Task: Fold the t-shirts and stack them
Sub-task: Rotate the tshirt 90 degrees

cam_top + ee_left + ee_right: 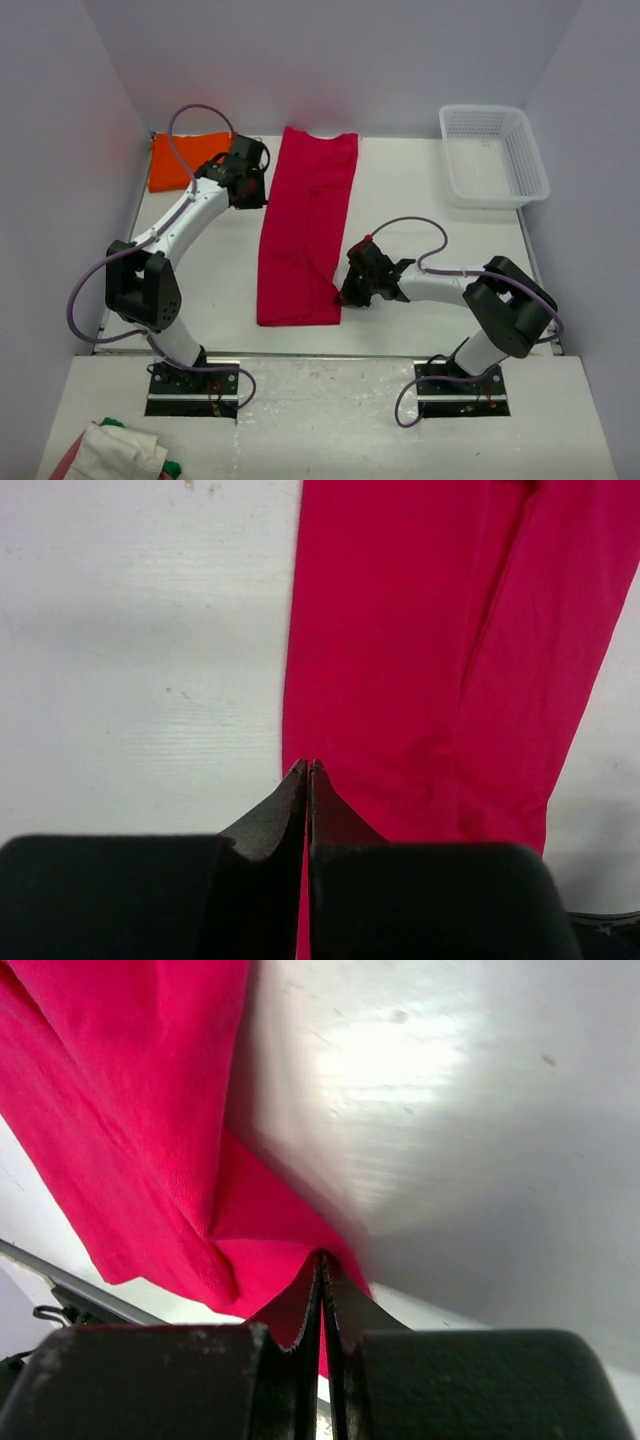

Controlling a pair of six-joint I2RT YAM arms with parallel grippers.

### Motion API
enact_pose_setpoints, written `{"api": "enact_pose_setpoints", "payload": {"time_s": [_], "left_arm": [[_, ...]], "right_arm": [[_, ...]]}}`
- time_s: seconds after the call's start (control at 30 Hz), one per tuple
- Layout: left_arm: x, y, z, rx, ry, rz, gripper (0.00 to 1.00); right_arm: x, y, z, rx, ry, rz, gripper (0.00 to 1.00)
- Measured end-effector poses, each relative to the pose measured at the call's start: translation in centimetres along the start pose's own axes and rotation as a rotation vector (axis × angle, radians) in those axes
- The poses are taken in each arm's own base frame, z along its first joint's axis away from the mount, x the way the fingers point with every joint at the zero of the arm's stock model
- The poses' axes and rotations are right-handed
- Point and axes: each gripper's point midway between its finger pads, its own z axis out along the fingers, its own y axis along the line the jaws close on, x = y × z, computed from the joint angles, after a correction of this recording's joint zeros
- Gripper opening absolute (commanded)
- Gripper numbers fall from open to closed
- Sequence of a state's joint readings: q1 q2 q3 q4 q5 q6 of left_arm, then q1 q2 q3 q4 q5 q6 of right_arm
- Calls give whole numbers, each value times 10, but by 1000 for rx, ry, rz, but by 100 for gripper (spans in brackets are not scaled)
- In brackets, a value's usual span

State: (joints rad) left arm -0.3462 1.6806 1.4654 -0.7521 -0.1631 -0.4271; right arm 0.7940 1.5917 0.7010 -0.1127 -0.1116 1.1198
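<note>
Lying lengthwise down the middle of the white surface (430, 250), the crimson t-shirt (305, 230) is folded into a long narrow strip, its far end close to the back wall and its near end close to the front edge. A lengthwise crease runs down the strip, and the cloth lies mostly flat.

At the strip's near right corner, the right gripper (322, 1260) is clamped on the fabric. Its fingers are pressed together with a sliver of red between them, and the cloth rises in a small tent from the surface to the tips. Above the strip's left edge, toward the far end, the left gripper (307, 770) is closed as well. Its tips meet well above the hem, and a thin line of red shows between the fingers, but that is the cloth lying flat below.

The orange t-shirt (180, 158) sits folded in the far left corner, apart from the crimson one and just behind the left arm's wrist.

A white mesh basket (492, 155) stands in the far right corner, well away from both shirts. Purple cables (420, 228) loop along each arm. In front of the surface, at the lower left of the overhead view, lies a heap of cloth (115, 455), mostly white with bits of red and green showing.
</note>
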Motion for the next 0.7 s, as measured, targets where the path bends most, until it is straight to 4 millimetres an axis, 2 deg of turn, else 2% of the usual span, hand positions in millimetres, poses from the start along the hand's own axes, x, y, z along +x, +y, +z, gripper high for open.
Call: {"api": "enact_pose_setpoints", "payload": {"time_s": [0.13,0.23,0.33,0.43,0.57,0.7], "left_arm": [[9,-15,1,17,14,36,0],[15,-21,12,37,46,43,0],[21,-38,35,90,107,46,0],[29,-64,63,178,156,53,0],[38,-93,84,291,190,66,0],[28,-116,102,358,189,90,0]], "right_arm": [[8,-10,-8,-7,-17,38,0],[16,-15,-12,3,-32,51,0],[26,-15,-14,11,-28,40,0],[29,-14,-14,11,-27,47,0],[31,-16,-16,10,-31,61,0],[36,-20,-19,9,-25,66,0]]}}
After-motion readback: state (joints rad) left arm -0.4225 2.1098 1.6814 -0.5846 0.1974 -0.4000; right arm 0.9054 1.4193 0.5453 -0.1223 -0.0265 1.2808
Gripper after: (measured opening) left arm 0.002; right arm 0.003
